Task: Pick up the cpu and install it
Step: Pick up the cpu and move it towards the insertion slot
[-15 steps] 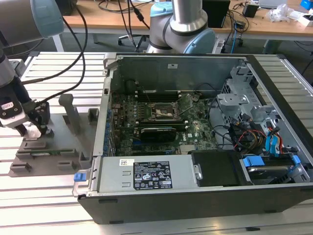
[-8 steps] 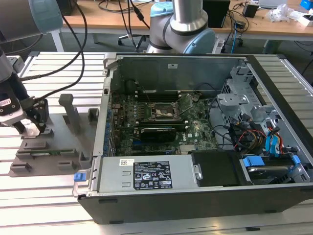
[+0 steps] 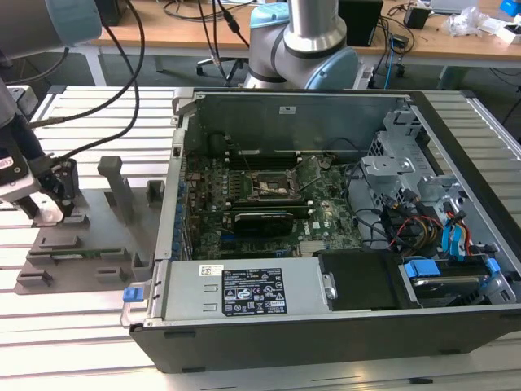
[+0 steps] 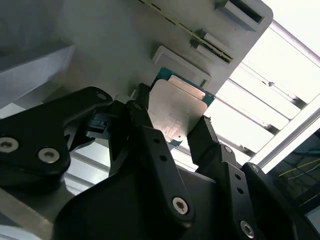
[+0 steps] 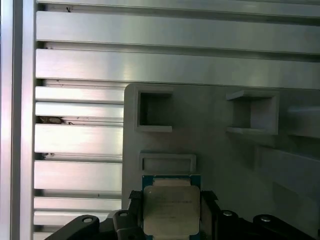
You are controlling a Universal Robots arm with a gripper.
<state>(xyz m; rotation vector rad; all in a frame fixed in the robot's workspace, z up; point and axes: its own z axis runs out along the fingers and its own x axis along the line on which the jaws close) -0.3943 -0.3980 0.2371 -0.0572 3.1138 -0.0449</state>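
Gripper [image 4: 172,126] grips the cpu [image 4: 176,106] by two opposite edges, squarely between its fingers, just over the grey tray [image 4: 125,40].

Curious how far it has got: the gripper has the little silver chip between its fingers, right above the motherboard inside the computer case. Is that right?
Not quite. The cpu is between the fingers of the gripper, but above the grey tray outside the computer case, at the exterior view's left, not above the motherboard. Both wrist views show the tray behind it.
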